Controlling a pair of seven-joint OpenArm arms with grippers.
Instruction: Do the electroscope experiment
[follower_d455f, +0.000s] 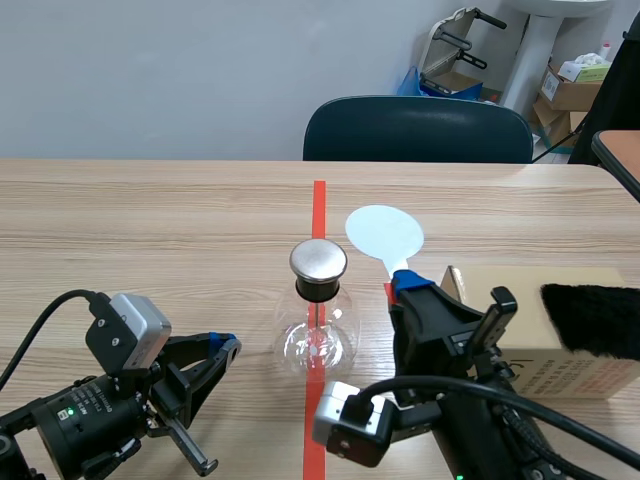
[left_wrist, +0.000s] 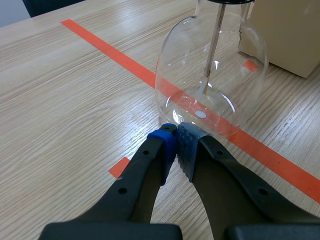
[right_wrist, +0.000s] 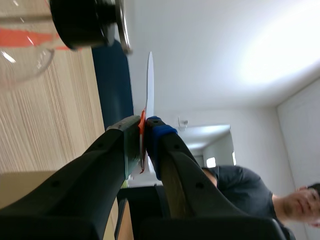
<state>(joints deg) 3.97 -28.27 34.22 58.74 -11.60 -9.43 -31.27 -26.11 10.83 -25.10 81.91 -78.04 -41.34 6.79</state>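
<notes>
**Item 1. Electroscope (follower_d455f: 318, 325).** Clear glass flask with a black stopper and a metal cap (follower_d455f: 318, 259). A thin rod (left_wrist: 215, 45) hangs down inside it. It stands upright on the desk (follower_d455f: 150, 220), on the orange tape line, between the two arms.

**Item 2. Paddle (follower_d455f: 384, 234).** Pale disc on a short handle. The disc is just beyond the cap and to its right. It appears near the cap but not touching.

**Item 3. Right gripper (follower_d455f: 408, 283).** Clenched on the paddle handle, disc pointing away from the robot. It sits beside the flask, between it and the box.

**Item 4. Left gripper (left_wrist: 177, 137).** Closed with nothing between the pads, low over the desk. The tips are a little to the left of the flask, not touching it.

**Item 5. Box (follower_d455f: 560, 372).** Cardboard, at the right of the desk, with a black fur pad (follower_d455f: 595, 318) lying on top.

**Handling note (judgement).**
- The step in hand looks like bringing the disc to the cap.
- Hold only the handle, and let the disc meet nothing on the way: not the box, the desk or the glass.
- Move sideways slowly and level with the cap, then stop at or just short of it.
- A push on the cap could tip the flask. The left gripper is well placed to steady the base.
</notes>
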